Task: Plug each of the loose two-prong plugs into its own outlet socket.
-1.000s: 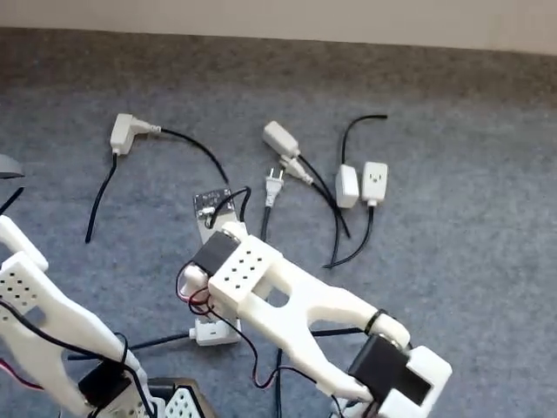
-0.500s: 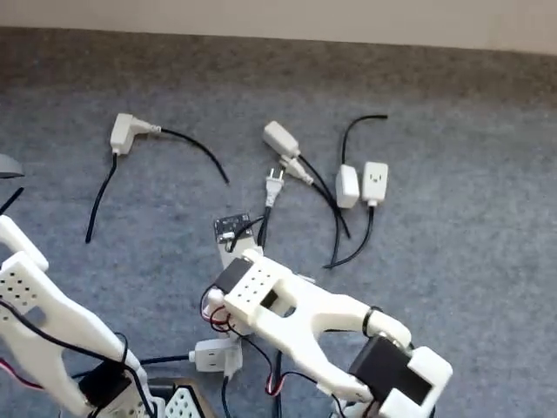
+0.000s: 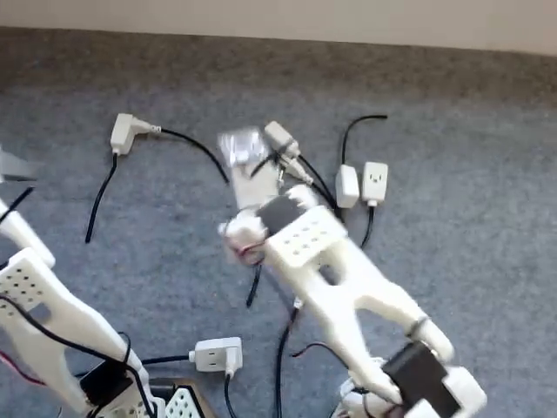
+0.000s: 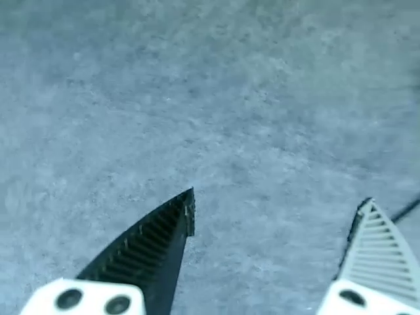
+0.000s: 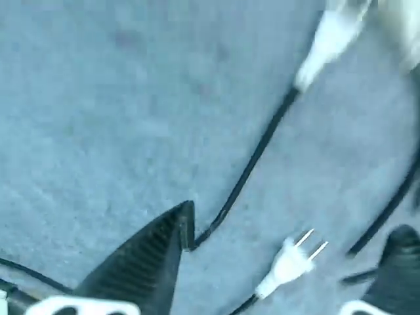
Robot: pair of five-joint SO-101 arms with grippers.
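Grey carpet [image 5: 98,98]; my right end effector [image 5: 290,223] is hanging wide over the plug [image 5: 283,264]. I should be grabbing its body.

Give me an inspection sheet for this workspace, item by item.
Surface: grey carpet, flat.
Job's things: two-prong plug lying loose; white socket and white socket block lying on the carpet.
Clutter: other loose plugs and sockets.
Grippers: left gripper open over bare carpet; right gripper open above the plug, holding nothing.
Cables: black cables strewn loose across the carpet.
Surroundings: pale wall beyond the carpet.
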